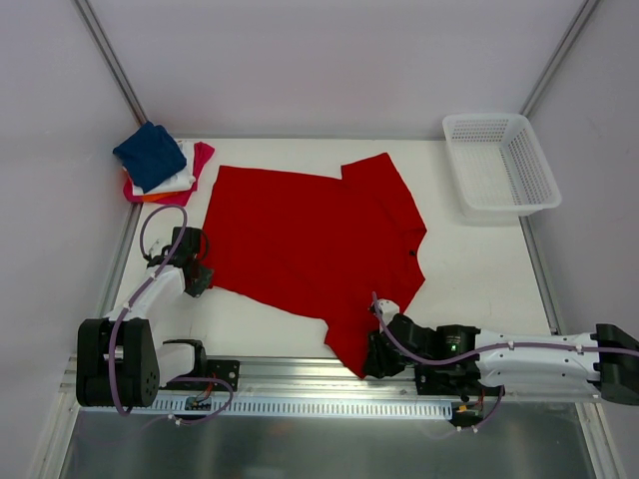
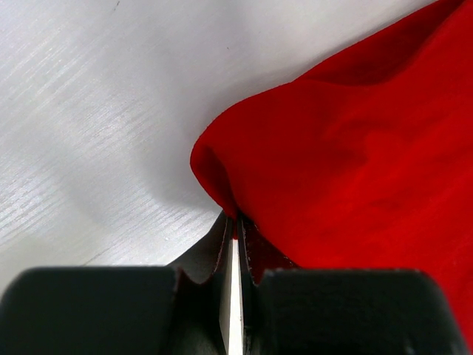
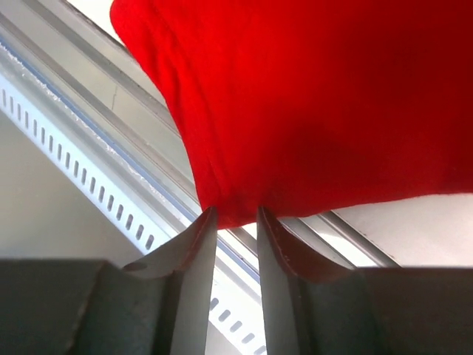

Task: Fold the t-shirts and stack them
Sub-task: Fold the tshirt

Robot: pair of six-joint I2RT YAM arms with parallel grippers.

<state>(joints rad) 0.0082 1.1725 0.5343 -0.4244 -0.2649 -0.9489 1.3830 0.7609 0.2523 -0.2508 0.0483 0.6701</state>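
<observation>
Nearest, over the front rail [image 1: 300, 371], the right gripper [image 1: 375, 351] had its jaws narrowly apart, with the near corner of the red t-shirt [image 1: 310, 239] lying at their tips, not yet gripped. Further back on the left, the left gripper [image 1: 197, 264] had its jaws fully closed on the shirt's left corner. The shirt lay spread across the middle of the white surface [image 1: 479, 269], stretching away from both jaws toward the far side. The near edge ran slantwise between the grippers, so a fold would likely carry that edge away from the arms. At the far left corner sat the folded t-shirts [image 1: 160, 165], navy on top. A white mesh basket [image 1: 484, 118] stood at far right.
</observation>
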